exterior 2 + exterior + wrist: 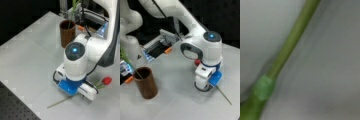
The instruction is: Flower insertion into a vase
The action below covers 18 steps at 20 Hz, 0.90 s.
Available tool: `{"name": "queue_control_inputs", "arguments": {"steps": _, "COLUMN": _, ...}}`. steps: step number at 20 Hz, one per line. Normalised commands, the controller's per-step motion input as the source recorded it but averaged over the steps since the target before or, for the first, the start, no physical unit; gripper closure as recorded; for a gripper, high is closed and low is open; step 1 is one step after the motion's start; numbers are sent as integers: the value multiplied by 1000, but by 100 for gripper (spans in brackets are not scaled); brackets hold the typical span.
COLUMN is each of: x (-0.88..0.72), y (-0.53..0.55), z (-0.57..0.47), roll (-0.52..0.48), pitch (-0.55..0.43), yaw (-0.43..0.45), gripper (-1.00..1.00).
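The dark reddish-brown vase point(146, 85) point(67, 32) stands upright on the grey table, and a green leafy stem point(125, 58) point(73, 7) leans out of its mouth. A flower with a red bloom point(197, 62) point(107, 80) lies flat on the table, its thin stem point(223, 95) point(60, 102) sticking out on the other side of the hand. My gripper point(203, 83) point(75, 87) is lowered to the table right over the middle of that stem, well apart from the vase. The hand hides its fingers. In the wrist view the green stem point(290, 47) runs diagonally, very close, with a thicker node point(263, 87).
A grey box-like device point(160, 46) with an orange part point(168, 50) sits behind the vase, near the arm's base. A black perforated board point(15, 107) borders the table at a front view's bottom left.
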Motion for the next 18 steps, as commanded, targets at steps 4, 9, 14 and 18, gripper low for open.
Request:
{"name": "queue_control_inputs", "arguments": {"steps": 4, "x": 345, "y": 214, "z": -17, "roll": -290, "pitch": 73, "yaw": -9, "gripper": 100}}
{"name": "queue_control_inputs", "arguments": {"steps": 9, "x": 349, "y": 173, "z": -86, "roll": -306, "pitch": 43, "yaw": -32, "gripper": 100}}
{"name": "queue_control_inputs", "arguments": {"steps": 14, "x": 348, "y": 133, "z": -190, "roll": -306, "pitch": 19, "yaw": 25, "gripper": 100}}
{"name": "queue_control_inputs", "arguments": {"steps": 18, "x": 310, "y": 203, "z": -198, "roll": -280, "pitch": 44, "yaw": 70, "gripper": 100}}
